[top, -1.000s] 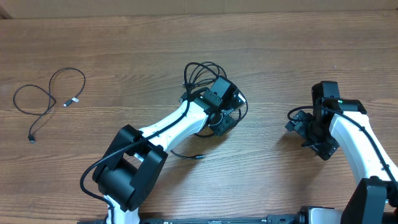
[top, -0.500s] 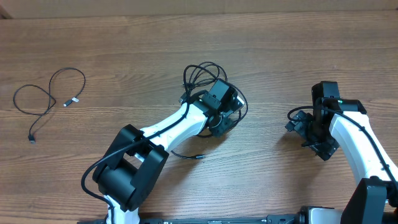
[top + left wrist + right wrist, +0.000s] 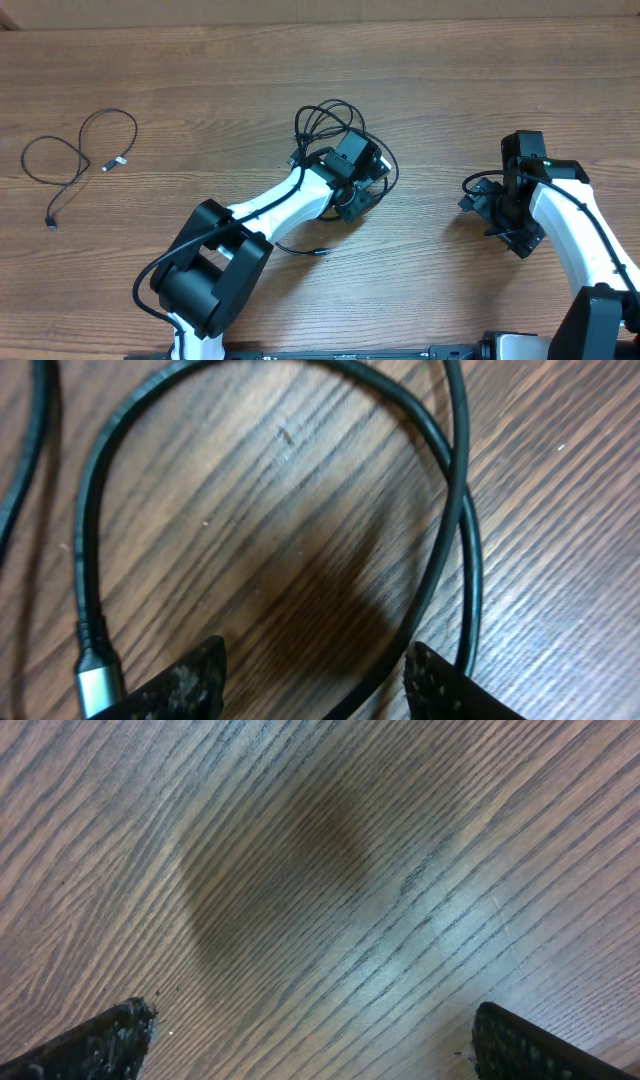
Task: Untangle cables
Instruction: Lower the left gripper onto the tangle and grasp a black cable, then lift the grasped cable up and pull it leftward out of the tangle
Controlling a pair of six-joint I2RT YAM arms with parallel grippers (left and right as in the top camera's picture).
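My left gripper (image 3: pixel 315 682) is spread over the cables (image 3: pixel 464 530). Two run together at four o'clock, so I may pinch both.

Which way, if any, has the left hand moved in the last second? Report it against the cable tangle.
Yes, slightly. In the overhead view the left hand has edged toward the image's lower edge, while the cable loops beyond it lie unchanged.
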